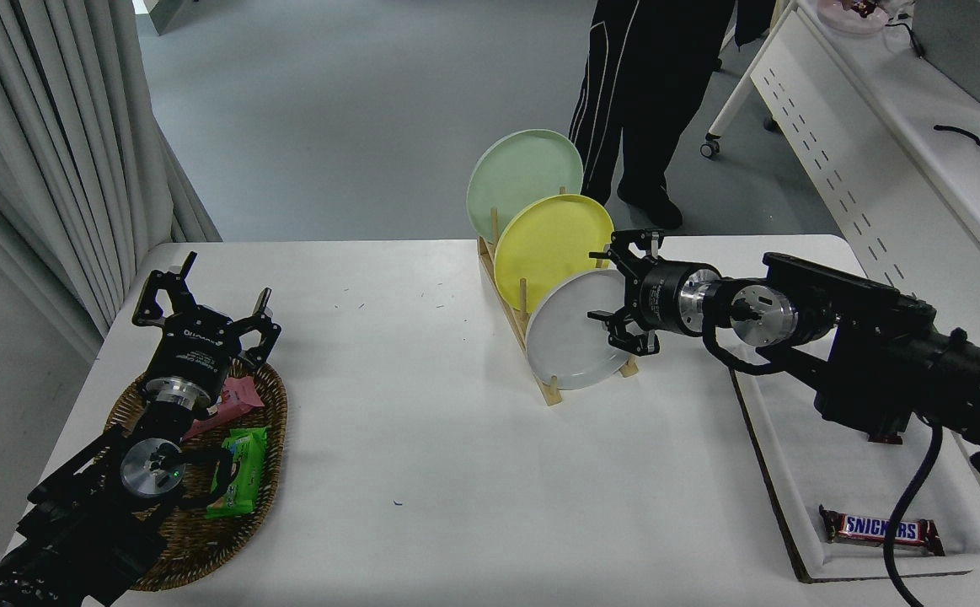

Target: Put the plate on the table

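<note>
The light-grey plate stands on edge in the front slot of a wooden rack on the white table. My right gripper is open, its fingers spread above and below across the plate's right rim, not closed on it. Behind the grey plate stand a yellow plate and a pale green plate in the same rack. My left gripper is parked open at the lower left, over a wicker basket.
The basket holds a green packet and a pink packet. A white tray at the right holds a Snickers bar. A person's legs stand beyond the far edge. A white side desk is at the upper right.
</note>
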`<state>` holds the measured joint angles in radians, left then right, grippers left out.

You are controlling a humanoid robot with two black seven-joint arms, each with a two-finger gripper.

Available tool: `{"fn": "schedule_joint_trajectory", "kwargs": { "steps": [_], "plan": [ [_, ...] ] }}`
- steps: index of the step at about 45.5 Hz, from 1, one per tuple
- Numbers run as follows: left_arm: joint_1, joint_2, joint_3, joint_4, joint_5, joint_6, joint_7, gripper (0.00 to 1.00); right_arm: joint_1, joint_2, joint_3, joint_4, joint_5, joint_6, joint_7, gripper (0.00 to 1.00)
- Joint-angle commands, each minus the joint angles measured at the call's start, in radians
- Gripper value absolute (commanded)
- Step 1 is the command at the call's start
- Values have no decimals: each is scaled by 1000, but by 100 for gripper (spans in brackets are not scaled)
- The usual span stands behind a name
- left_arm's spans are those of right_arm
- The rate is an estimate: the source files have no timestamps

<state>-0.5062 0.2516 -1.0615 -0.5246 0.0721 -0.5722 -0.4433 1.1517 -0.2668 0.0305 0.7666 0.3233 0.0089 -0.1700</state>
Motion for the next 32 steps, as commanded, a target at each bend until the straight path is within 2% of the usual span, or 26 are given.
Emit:
{"fn": "schedule_joint_trajectory", "kwargs": {
  "steps": [1,20,24,32],
  "plan": [
    [0,0,0,0,0,0,0,100,-1,9,49,-9,-9,3,-11,60],
    [0,0,0,0,0,0,0,100,-1,29,54,-33,-12,16,-11,52],
    [0,0,0,0,0,0,0,100,-1,35,54,-50,-13,16,-11,46],
    [0,0,0,0,0,0,0,100,-1,46,54,-75,-13,16,-11,46]
  ]
}}
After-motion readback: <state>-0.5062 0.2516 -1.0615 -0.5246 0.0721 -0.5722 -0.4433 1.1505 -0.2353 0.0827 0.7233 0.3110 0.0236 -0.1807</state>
